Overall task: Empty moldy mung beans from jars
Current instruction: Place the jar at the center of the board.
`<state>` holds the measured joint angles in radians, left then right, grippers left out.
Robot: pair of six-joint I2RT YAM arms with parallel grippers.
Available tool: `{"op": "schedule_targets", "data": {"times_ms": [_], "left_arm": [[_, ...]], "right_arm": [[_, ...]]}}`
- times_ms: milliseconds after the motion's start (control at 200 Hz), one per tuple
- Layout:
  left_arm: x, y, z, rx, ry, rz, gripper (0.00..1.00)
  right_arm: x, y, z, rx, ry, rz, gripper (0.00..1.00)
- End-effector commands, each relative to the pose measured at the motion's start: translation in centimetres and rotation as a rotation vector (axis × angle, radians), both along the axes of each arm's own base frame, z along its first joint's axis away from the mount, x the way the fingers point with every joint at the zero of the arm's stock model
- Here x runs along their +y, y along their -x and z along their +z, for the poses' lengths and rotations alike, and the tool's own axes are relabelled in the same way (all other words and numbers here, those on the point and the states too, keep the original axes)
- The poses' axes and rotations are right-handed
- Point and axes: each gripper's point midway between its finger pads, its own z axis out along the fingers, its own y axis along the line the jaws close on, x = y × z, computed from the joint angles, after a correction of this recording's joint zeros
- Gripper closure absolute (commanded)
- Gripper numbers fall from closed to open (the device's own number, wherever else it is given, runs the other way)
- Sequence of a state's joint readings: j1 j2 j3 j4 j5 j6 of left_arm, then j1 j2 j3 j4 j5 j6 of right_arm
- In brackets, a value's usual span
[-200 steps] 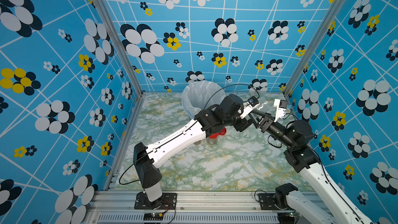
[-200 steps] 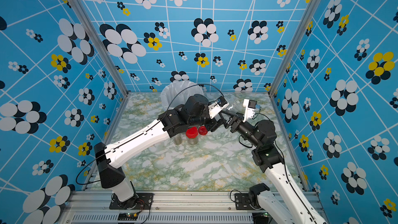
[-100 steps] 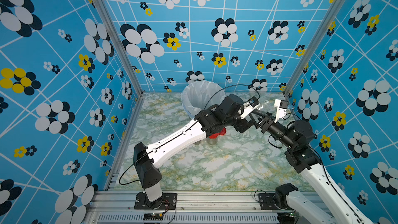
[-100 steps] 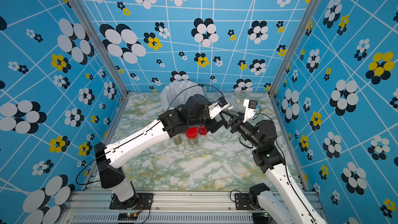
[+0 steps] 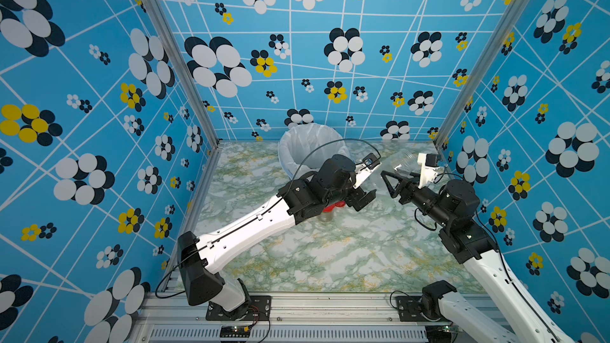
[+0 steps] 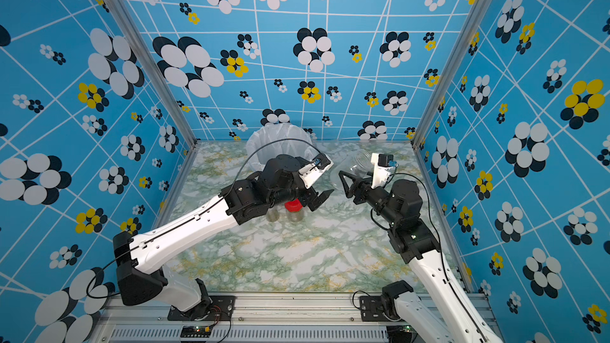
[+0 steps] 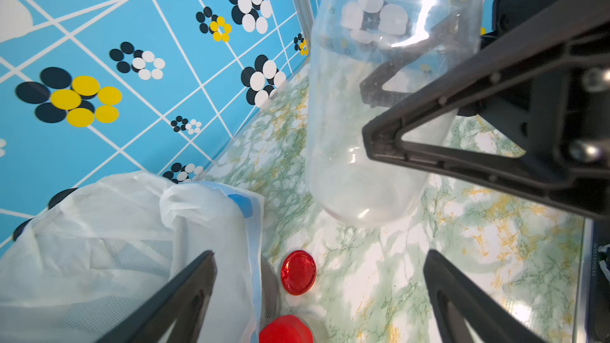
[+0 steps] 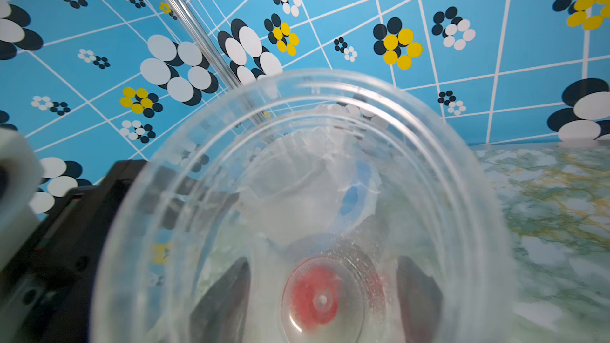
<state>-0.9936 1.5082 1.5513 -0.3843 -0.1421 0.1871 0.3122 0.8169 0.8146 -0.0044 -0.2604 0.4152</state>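
On marble tabletop [image 5: 330, 252], bag-lined bucket [image 5: 297, 146] is set at rear, two red-lid jars [image 6: 292, 206] beside. Empty clear jar [image 7: 373, 166] is clamped by R gripper [image 7: 364, 112]; L gripper [image 7: 320, 254] is spread wide.

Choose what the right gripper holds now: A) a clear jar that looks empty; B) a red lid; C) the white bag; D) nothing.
A: in the left wrist view the right gripper clamps the clear jar between its fingers, and one sees straight through the jar, with nothing inside.
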Motion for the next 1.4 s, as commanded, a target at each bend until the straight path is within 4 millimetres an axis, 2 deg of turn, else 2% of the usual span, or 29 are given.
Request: {"op": "schedule_targets", "data": {"times_ms": [0,55,155,405,630,829,1009,1069,1169,1399], "left_arm": [[2.2,0.1,1.2,-0.074,0.014,0.077,0.00],[3.2,0.5,1.7,-0.094,0.039,0.096,0.01],[4.8,1.1,2.0,-0.118,0.106,0.131,0.00],[7.6,2.0,0.7,-0.134,0.152,0.195,0.01],[9.3,3.2,0.2,-0.131,0.198,0.200,0.00],[10.0,3.2,-1.4,-0.121,0.167,0.218,0.00],[11.3,3.8,-2.1,-0.104,0.175,0.237,0.01],[11.9,4.0,-2.2,-0.099,0.190,0.246,0.01],[12.8,4.3,-2.6,-0.092,0.198,0.269,0.00],[14.0,4.5,-4.3,-0.067,0.188,0.305,0.00]], "right_arm": [[-1.0,-0.7,-0.3,0.006,0.068,-0.070,0.36],[-1.3,-1.1,-1.3,0.023,0.090,-0.089,0.36],[-2.0,-2.3,-4.3,0.083,0.132,-0.143,0.35],[-2.0,-4.3,-13.0,0.202,0.231,-0.170,0.36],[-2.3,-4.9,-18.2,0.262,0.428,-0.206,0.37],[-2.3,-5.3,-21.7,0.307,0.445,-0.222,0.38],[-2.9,-5.8,-26.1,0.438,0.535,-0.239,0.37],[-2.7,-5.9,-26.8,0.454,0.528,-0.231,0.37],[-2.5,-6.1,-26.7,0.454,0.520,-0.230,0.36],[-2.3,-6.1,-27.1,0.463,0.535,-0.235,0.27]]}}
